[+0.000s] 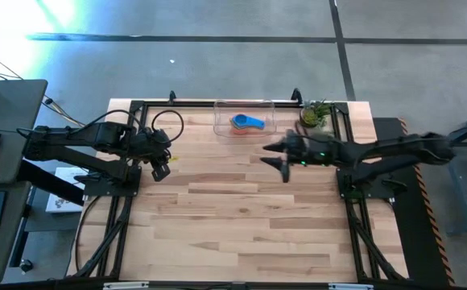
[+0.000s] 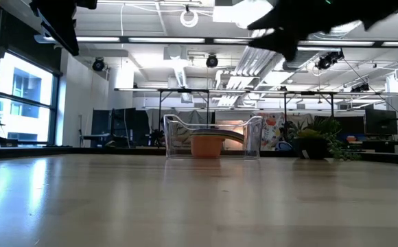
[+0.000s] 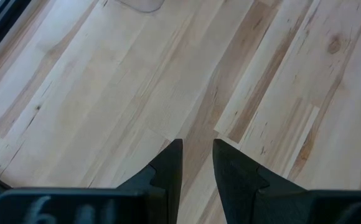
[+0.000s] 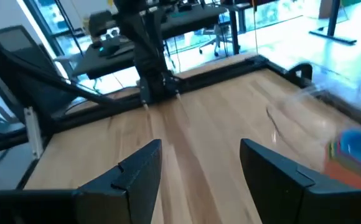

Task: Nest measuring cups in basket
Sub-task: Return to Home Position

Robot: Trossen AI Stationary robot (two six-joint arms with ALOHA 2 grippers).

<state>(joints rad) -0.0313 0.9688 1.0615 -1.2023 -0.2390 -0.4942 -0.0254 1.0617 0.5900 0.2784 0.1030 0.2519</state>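
While the measuring cups [image 1: 247, 122] sit stacked inside the basket [image 1: 266, 105], blue one on top, at the far middle edge of the table [image 1: 241, 217], the work of nesting looks finished and the step in hand seems to be the return of the arms to rest. How many cups are in the stack I cannot tell. The right gripper [image 1: 276, 159] hangs above the wood just beside the basket, on its near side, with its fingers spread wide and nothing between them. The left gripper [image 1: 162, 168] waits over the left part of the table, its fingers nearly together with only a narrow gap, also empty. I judge that the next move asks the right arm to pull back toward its own side, keeping clear of the basket wall and the small plant [image 1: 314, 114].
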